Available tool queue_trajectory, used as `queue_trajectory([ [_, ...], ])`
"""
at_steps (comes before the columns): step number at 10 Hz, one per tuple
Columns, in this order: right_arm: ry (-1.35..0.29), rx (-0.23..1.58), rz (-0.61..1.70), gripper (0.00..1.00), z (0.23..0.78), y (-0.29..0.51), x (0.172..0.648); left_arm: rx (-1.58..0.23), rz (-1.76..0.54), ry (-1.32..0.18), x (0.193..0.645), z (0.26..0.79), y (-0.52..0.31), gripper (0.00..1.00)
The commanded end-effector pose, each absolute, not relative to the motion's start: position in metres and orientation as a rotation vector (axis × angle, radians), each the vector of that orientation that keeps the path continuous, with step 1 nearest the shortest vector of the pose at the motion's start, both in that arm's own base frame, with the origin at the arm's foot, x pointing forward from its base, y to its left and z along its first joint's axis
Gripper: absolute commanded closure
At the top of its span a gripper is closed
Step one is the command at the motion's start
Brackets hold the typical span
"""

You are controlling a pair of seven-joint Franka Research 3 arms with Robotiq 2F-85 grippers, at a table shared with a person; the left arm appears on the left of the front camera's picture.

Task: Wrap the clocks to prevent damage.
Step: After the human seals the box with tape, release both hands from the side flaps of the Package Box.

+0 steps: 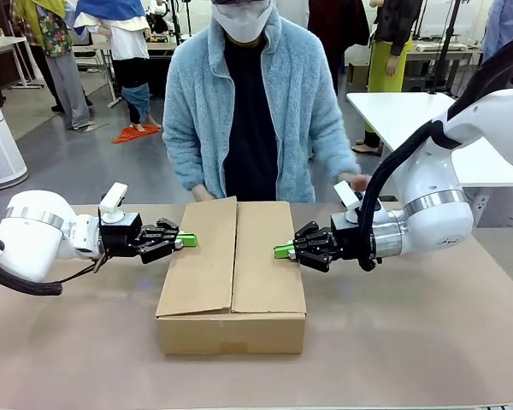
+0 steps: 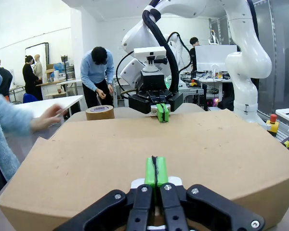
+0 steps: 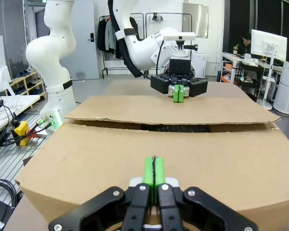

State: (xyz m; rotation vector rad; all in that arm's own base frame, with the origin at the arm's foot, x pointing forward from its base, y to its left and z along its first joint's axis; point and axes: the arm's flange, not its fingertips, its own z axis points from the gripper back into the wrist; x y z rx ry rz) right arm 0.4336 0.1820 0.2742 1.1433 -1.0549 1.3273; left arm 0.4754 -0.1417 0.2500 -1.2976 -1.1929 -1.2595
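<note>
A brown cardboard box [image 1: 231,273] stands in the middle of the table, its two top flaps folded down. The clocks are out of view. My left gripper [image 1: 186,241] is shut, its green tips against the left flap's outer edge, seen from behind as the left gripper [image 2: 155,171] over the box [image 2: 135,154]. My right gripper [image 1: 282,251] is shut too, its tips lying on the right flap. From the right gripper [image 3: 154,171] the far flap [image 3: 173,113] sits slightly raised, with a dark gap under it.
A person in a light blue fleece stands at the far side, one hand [image 1: 355,181] by the box's far right corner, the other hand [image 1: 201,193] at its far left. A roll of brown tape [image 2: 99,112] lies on the table beyond the box. A white table [image 1: 410,111] stands at back right.
</note>
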Motion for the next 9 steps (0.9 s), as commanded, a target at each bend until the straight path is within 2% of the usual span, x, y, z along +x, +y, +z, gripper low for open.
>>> queue_trajectory([
  [1,-1.049,1.136,1.328,0.99,0.2725,0.1823,0.4335,-1.291,-1.262,-1.192,0.4746,0.2485,-0.1425,1.00],
  [9,-1.049,1.136,1.328,0.99,0.2725,0.1823,0.4335,-1.291,-1.262,-1.192,0.4746,0.2485,-0.1425,1.00],
])
